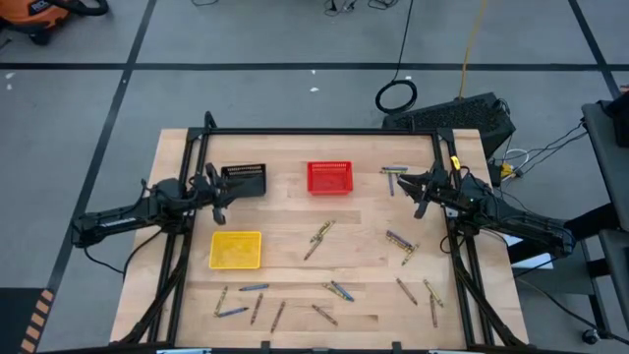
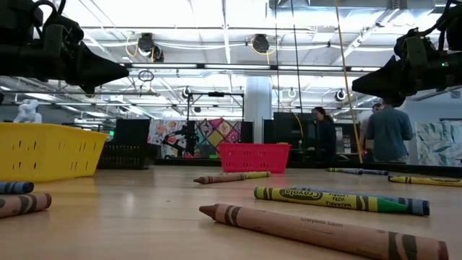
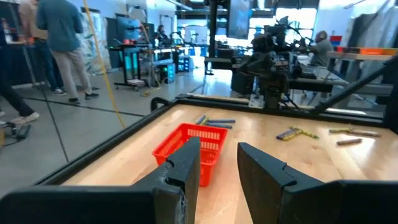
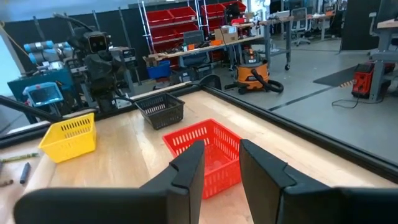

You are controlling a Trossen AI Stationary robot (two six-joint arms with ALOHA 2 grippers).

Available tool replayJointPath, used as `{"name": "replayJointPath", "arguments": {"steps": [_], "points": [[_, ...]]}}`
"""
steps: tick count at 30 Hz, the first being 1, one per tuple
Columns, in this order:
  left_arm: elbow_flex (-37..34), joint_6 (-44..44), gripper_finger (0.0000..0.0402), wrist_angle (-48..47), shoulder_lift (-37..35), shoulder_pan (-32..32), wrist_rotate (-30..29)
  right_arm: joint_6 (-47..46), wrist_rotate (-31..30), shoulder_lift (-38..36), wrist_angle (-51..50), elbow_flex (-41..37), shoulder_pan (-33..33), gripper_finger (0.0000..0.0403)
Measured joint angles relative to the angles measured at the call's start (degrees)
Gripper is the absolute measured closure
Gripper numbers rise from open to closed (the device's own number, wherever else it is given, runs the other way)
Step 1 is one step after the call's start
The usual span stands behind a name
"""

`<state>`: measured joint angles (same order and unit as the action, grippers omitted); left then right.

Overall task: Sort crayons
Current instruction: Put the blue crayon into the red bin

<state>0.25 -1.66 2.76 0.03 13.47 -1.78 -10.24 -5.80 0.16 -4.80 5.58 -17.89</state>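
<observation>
Left tool: I am holding my left tool (image 1: 218,194) above the bench, just beside the black mesh basket (image 1: 244,180); its fingers (image 3: 180,171) are standing narrowly parted and are gripping nothing.
Right tool: I am keeping my right tool (image 1: 421,192) raised over the far right of the bench, near a few crayons lying by the rim; its fingers (image 4: 189,167) are likewise narrowly parted and empty.
Bench: I am working over a pale wooden bench (image 1: 285,221) inside a dark frame.
Baskets: I am seeing the red mesh basket (image 1: 329,177) at far centre, the black one to its left, and the yellow mesh basket (image 1: 236,250) nearer on the left.
Crayons: I am finding the small paper-wrapped crayons (image 1: 316,239) scattered loose across the near and right parts of the bench; I am seeing none in the yellow basket, and I cannot tell for the other two.
Progress: I am judging the sorting as not yet begun.
Handling: I am expecting each crayon to be light, stiff, prone to rolling and liable to snap under a hard squeeze.
Grip point: I am advising a hold across the middle of the wrapper, fingers set square to the stick's length.
</observation>
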Motion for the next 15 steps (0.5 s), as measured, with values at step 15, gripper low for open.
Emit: {"name": "replayJointPath", "arguments": {"steps": [15], "points": [[0.0, -6.6, 0.0288, -1.4, 1.1, 0.0, 5.9, -10.3, 0.0, 0.0, -1.6, 0.2, 0.0, 0.0314]]}}
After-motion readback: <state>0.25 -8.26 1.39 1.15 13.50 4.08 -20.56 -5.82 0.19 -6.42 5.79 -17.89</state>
